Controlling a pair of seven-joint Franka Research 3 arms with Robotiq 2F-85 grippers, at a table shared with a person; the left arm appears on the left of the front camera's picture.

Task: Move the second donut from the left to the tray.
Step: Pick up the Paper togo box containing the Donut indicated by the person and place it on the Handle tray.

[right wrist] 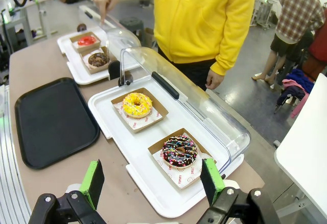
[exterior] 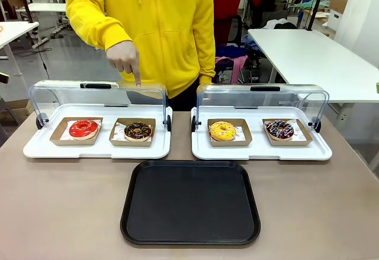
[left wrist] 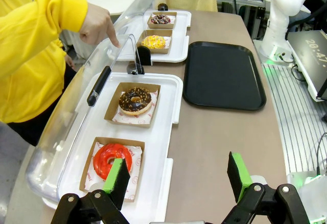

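Observation:
The second donut from the left (exterior: 138,131) (left wrist: 135,100) (right wrist: 98,59) has a dark chocolate glaze with pale sprinkles and lies in a brown cardboard box on the left white tray. A person's hand (exterior: 125,56) (left wrist: 100,24) points a finger down at it over the raised clear lid. The black tray (exterior: 190,202) (left wrist: 223,74) (right wrist: 53,121) lies flat on the near middle of the table with nothing on it. My left gripper (left wrist: 178,177) is open, held up off to the left of the left white tray. My right gripper (right wrist: 153,178) is open off to the right of the right white tray.
A red-glazed donut (exterior: 83,128) (left wrist: 112,158) shares the left white tray (exterior: 95,147). The right white tray (exterior: 260,147) holds a yellow donut (exterior: 222,131) (right wrist: 137,104) and a dark donut with colourful sprinkles (exterior: 279,130) (right wrist: 179,151). Both clear lids stand open. The person in yellow stands at the far edge.

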